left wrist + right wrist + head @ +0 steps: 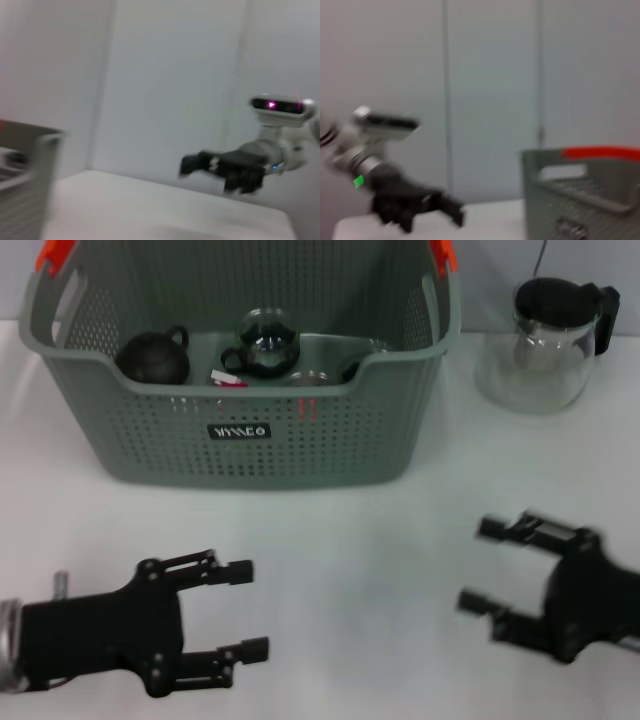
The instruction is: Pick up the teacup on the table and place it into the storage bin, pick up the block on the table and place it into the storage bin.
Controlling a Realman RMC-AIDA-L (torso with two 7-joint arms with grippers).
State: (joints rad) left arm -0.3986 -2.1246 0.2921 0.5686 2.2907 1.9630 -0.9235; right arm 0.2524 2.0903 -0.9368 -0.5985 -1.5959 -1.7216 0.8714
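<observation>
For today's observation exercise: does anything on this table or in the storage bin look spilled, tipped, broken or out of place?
Nothing stands out. The storage bin and glass teapot stand upright; both hands, left and right, hover open, empty.

A bare test room or lab. Plain pale wall panels (490, 90) rise behind a plain white table (330, 540).

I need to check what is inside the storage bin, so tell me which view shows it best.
The head view: it looks down into the storage bin, showing dark round items inside. The left wrist view catches only a blurred corner; the right wrist view shows one end with an orange handle clip, not the inside.
</observation>
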